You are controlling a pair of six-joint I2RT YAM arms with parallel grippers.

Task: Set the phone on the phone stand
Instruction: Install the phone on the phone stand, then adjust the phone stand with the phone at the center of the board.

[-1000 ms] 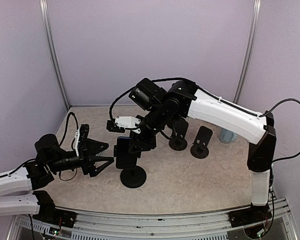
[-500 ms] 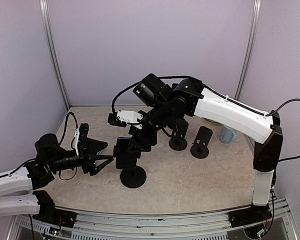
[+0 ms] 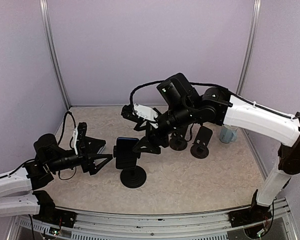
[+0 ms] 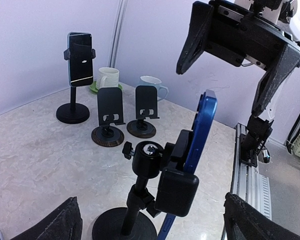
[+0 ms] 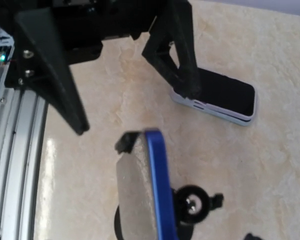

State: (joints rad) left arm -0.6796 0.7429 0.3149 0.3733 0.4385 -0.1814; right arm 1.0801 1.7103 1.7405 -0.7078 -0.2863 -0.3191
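Observation:
The blue phone (image 3: pixel 125 152) stands upright in the clamp of a black phone stand (image 3: pixel 133 177). In the left wrist view the phone (image 4: pixel 200 130) shows edge-on in the stand's clamp (image 4: pixel 177 185). In the right wrist view the phone's blue edge (image 5: pixel 160 190) shows from above. My right gripper (image 3: pixel 145 142) is open and empty, just up and right of the phone's top, not touching it; it also shows in the left wrist view (image 4: pixel 220 90) and its own view (image 5: pixel 134 112). My left gripper (image 3: pixel 108 151) is open and empty, left of the stand (image 4: pixel 150 220).
A second, white-edged phone (image 5: pixel 220 97) lies flat on the table at the left (image 3: pixel 80 135). Two small black stands (image 3: pixel 178 139) (image 3: pixel 202 142) and a mug (image 3: pixel 228 134) are behind. In the left wrist view a further stand holds a phone (image 4: pixel 80 62), beside two mugs (image 4: pixel 108 77).
My right gripper has drawn back up and to the right, away from the phone. The phone stays in the stand's clamp. The left arm has barely moved.

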